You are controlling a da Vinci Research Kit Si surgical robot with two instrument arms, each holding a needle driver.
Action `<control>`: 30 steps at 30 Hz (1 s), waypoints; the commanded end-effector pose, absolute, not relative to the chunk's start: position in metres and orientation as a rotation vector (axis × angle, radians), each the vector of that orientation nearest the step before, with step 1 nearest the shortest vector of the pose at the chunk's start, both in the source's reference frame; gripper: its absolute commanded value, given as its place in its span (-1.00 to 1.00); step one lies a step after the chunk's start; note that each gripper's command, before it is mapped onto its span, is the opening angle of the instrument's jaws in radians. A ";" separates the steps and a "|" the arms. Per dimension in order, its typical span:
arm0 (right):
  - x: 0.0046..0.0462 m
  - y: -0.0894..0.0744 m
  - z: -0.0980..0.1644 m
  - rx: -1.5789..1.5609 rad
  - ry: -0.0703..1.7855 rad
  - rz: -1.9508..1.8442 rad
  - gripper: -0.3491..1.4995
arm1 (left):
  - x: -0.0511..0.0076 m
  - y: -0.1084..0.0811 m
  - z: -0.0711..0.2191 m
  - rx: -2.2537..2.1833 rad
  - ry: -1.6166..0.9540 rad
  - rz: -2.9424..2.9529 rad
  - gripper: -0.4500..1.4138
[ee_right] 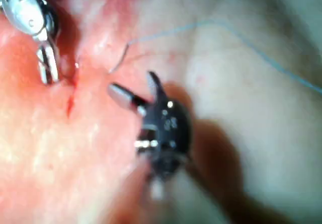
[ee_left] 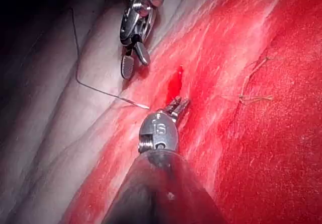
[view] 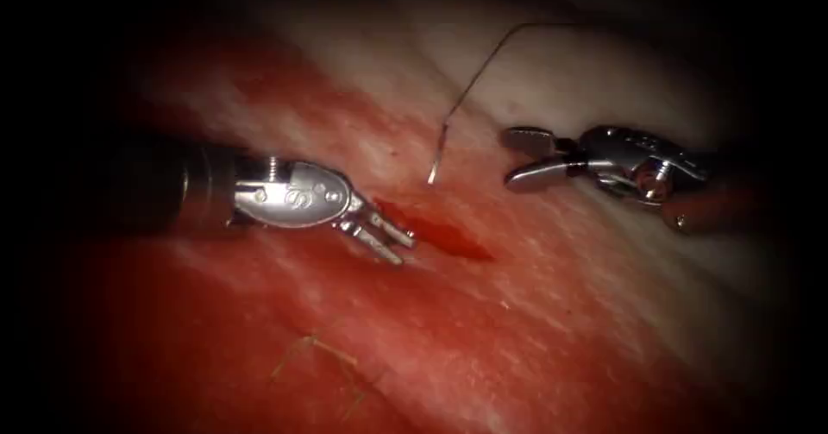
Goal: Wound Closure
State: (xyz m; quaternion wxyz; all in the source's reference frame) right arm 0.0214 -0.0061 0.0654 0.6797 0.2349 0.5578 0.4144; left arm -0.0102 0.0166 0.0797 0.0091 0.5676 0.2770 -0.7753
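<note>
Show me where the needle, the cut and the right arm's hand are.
needle (view: 436, 154): endoscope view, lower shaft near its tip.
cut (view: 440, 234): endoscope view, middle of the red slit.
right arm's hand (view: 516, 158): endoscope view, gap between its open jaws.

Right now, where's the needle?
Endoscope view: needle lies free on the tissue, just above the cut, between both open claws, nearer the right claw.

surroundings: dark all round the lit patch | light: bright at centre, fading from 12 to 6 o'clock edges | walls, floor, furniture: too dark to tell
</note>
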 end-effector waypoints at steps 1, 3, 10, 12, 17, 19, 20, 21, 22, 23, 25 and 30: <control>0.0221 -0.007 0.066 0.531 1.252 0.930 0.47 | -0.0106 0.016 0.080 1.774 0.904 -2.435 -1.00; 0.0221 -0.007 0.066 0.531 1.252 0.930 0.47 | -0.0105 0.016 0.080 1.770 0.976 -2.477 -1.00; 0.0222 -0.007 0.066 0.531 1.255 0.930 0.45 | -0.0103 0.016 0.079 1.735 1.347 -2.670 -1.00; 0.0222 -0.007 0.066 0.531 1.255 0.930 0.45 | -0.0104 0.016 0.079 1.732 1.382 -2.680 -1.00; 0.0222 -0.007 0.066 0.531 1.256 0.928 0.45 | -0.0103 0.016 0.076 1.784 1.466 -2.663 -1.00; 0.0223 -0.007 0.066 0.530 1.256 0.927 0.45 | -0.0099 0.016 0.075 1.807 1.541 -2.647 -1.00; 0.0223 -0.007 0.066 0.530 1.256 0.927 0.45 | -0.0098 0.016 0.075 1.817 1.565 -2.638 -1.00; 0.0223 -0.007 0.066 0.530 1.256 0.927 0.45 | -0.0096 0.016 0.074 1.835 1.580 -2.614 -1.00; 0.0223 -0.007 0.066 0.530 1.256 0.927 0.45 | -0.0096 0.016 0.074 1.842 1.593 -2.595 -1.00; 0.0223 -0.007 0.066 0.530 1.256 0.927 0.45 | -0.0096 0.016 0.073 1.857 1.598 -2.583 -1.00; 0.0223 -0.007 0.066 0.525 1.257 0.922 0.45 | -0.0098 0.017 0.073 1.906 1.631 -2.553 -1.00; 0.0225 -0.008 0.066 0.528 1.257 0.925 0.44 | -0.0097 0.017 0.071 1.943 1.857 -2.502 -1.00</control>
